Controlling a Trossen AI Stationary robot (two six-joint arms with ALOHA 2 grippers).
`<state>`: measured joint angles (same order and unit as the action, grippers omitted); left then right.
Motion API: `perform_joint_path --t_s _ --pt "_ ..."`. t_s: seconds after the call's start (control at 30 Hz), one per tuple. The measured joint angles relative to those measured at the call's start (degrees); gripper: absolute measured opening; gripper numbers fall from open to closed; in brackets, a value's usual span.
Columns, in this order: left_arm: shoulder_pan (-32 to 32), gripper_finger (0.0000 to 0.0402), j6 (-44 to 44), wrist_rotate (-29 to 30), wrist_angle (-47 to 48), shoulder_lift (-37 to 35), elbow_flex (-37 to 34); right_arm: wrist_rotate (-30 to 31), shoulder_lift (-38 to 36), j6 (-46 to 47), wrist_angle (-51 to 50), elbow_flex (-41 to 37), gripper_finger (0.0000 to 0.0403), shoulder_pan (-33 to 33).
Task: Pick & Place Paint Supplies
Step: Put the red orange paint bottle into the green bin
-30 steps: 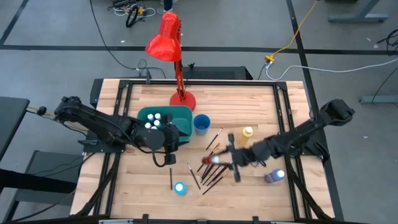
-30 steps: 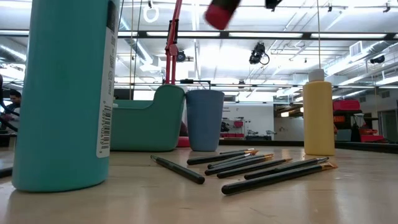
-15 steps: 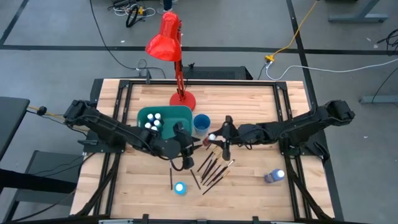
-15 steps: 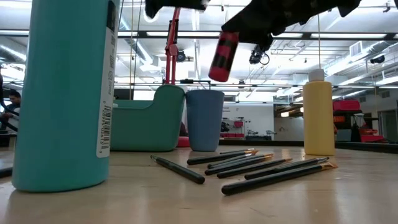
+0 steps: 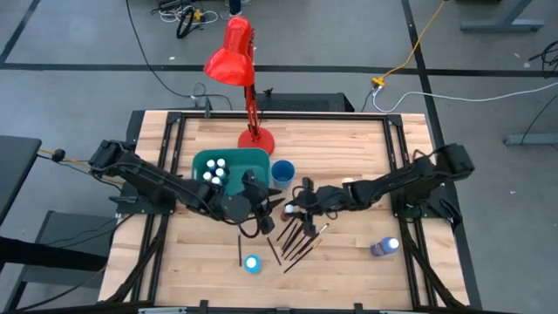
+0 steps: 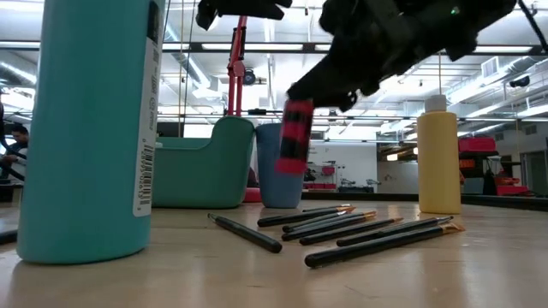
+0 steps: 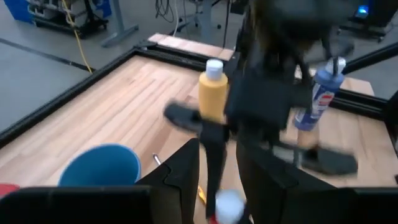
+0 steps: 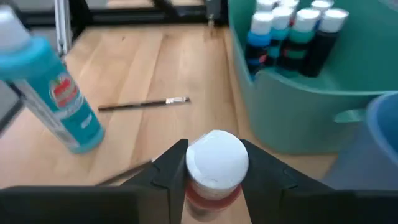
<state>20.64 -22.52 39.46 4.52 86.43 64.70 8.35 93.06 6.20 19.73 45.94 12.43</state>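
Right wrist view shows a red paint bottle [image 8: 216, 163] with a white cap clamped between the right gripper [image 8: 214, 177] fingers, low in the frame at centre. In the low view the same red bottle [image 6: 295, 137] hangs cap-up, slightly tilted, above the table at centre frame, held from above by the dark right arm and in front of the blue cup [image 6: 278, 167]. In the high view the right gripper [image 5: 292, 207] sits at centre frame, just right of the left gripper [image 5: 268, 208], both just below the blue cup [image 5: 282, 173] and above the scattered brushes [image 5: 296, 240]. The left gripper's fingers stand slightly apart in the left wrist view, with nothing seen between them; the white cap shows just beyond them.

Brushes [image 6: 342, 229] lie fanned on the wood at lower centre of the low view, with the yellow bottle [image 6: 438, 158] upright to their right. The teal bin [image 5: 231, 166], left of the cup, holds several white-capped bottles [image 5: 214, 171]. A teal bottle [image 5: 252, 262] stands at lower centre of the high view, a blue bottle [image 5: 384, 248] at lower right. Two brushes lie on the wood in the right wrist view.
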Motion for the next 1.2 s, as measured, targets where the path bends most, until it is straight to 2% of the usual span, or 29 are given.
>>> perform_joint_path --t_s 0.3,0.5,0.8,1.0,1.2 --pt "0.00 0.0116 1.93 -0.23 -0.43 -0.02 0.01 -0.17 10.13 -0.84 -4.60 7.35 0.0128 -0.42" --pt "0.00 0.0116 1.83 -0.28 0.47 -0.03 0.01 -0.42 12.24 -1.01 -3.54 8.46 0.0134 -0.74" --pt "0.00 0.0116 -0.86 -8.11 2.26 -0.05 0.01 -0.37 12.09 -6.68 -1.65 8.21 0.0198 -0.72" --pt "-0.02 0.0116 -0.66 -8.90 4.24 -0.06 0.01 -0.32 11.33 -6.68 0.16 8.19 0.0245 -0.55" --pt "-0.01 0.0116 -2.41 -9.36 5.30 -0.07 0.01 -0.27 7.36 -6.64 -3.12 8.14 0.0264 0.28"
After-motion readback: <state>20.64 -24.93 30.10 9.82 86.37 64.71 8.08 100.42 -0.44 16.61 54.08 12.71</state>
